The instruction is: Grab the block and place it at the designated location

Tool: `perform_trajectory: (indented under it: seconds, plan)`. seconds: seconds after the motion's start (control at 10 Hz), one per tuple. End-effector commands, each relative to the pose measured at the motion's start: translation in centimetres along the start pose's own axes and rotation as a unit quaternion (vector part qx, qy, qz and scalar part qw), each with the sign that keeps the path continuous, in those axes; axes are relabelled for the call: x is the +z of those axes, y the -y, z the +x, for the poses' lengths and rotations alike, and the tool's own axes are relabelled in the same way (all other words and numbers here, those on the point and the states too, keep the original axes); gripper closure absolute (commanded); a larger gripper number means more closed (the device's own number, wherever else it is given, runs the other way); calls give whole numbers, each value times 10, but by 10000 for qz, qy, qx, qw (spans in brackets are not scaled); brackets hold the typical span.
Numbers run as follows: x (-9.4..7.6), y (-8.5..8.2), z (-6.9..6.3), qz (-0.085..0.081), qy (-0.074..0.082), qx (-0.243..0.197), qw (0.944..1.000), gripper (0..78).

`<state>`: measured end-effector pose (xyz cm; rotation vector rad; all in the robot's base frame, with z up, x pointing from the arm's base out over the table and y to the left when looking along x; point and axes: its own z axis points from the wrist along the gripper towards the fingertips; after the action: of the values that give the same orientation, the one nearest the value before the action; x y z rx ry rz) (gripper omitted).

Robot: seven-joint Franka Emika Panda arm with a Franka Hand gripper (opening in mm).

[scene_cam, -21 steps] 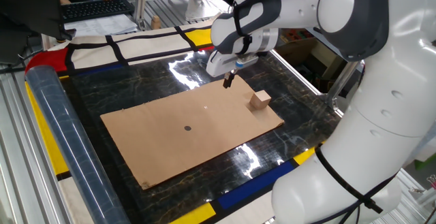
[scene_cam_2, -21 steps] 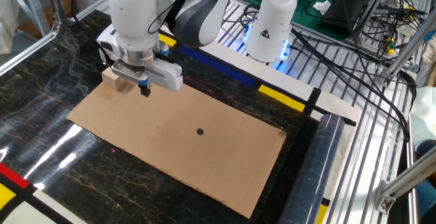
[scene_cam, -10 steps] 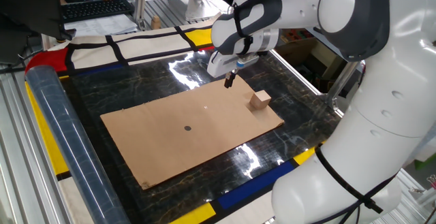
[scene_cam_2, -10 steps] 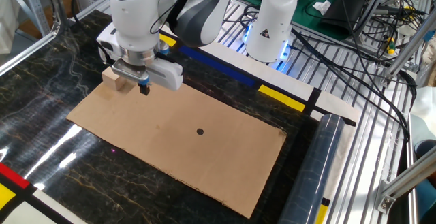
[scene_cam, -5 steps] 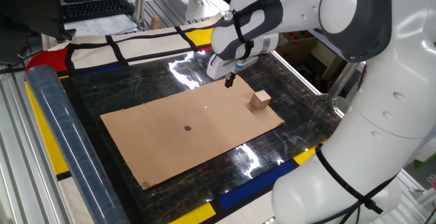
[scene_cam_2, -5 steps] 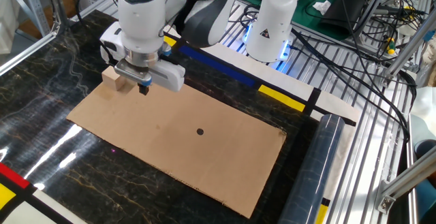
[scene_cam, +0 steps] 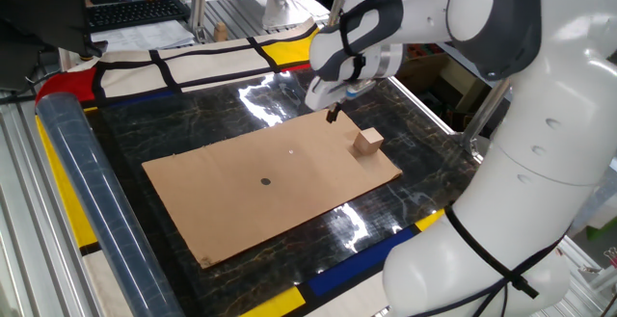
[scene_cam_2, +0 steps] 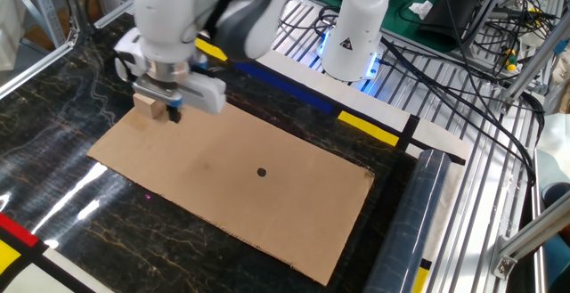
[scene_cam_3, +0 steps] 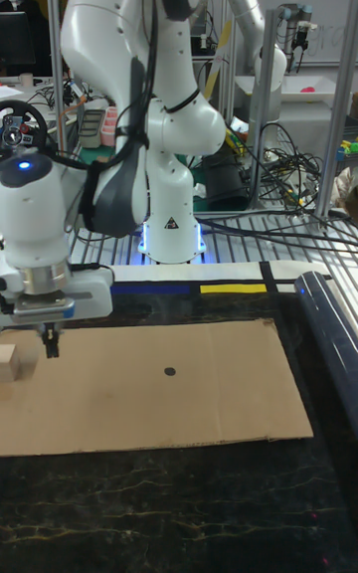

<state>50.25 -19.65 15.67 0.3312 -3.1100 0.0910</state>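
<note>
Block (scene_cam: pixel 367 142) sits on the cardboard sheet (scene_cam: pixel 241 201) near 1 corner, resting flat, nothing touching it. In the other fixed view the block (scene_cam_2: pixel 149 105) is partly behind the gripper body; in the tall fixed view it is at the left edge (scene_cam_3: pixel 12 362), cut off by the frame.

Gripper (scene_cam: pixel 333 115) hangs above the sheet's edge just beside the block, pointing down, not in contact with the block. Gripper in the other views: (scene_cam_2: pixel 174 113), (scene_cam_3: pixel 50 345). Fingers look together, a single dark tip with no visible gap, holding nothing.

Designated location, the black dot (scene_cam: pixel 266 181), is near the middle of the sheet, well apart from the block and gripper; also seen at (scene_cam_2: pixel 261 172) and (scene_cam_3: pixel 169 371). Small white speck (scene_cam: pixel 291 148) lies on the sheet between dot and gripper.

Sheet lies on a dark marbled tabletop (scene_cam: pixel 193 115) with yellow and blue border tape. Clear plastic roll (scene_cam: pixel 92 201) lies along 1 side of the tabletop.
</note>
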Motion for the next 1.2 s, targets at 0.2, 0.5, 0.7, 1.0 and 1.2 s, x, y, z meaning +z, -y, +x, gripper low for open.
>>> perform_trajectory:
  seconds: [0.2,0.5,0.7,1.0,1.2]
  plan:
    - [-8,52,7,57,-37,-132,9999,776]
    - [-9,63,25,69,2,55,10000,776]
    - [-4,67,53,47,-15,221,9997,776]
    - [1,85,70,-14,-114,366,9993,776]
    - [2,86,70,-15,-121,501,9987,776]
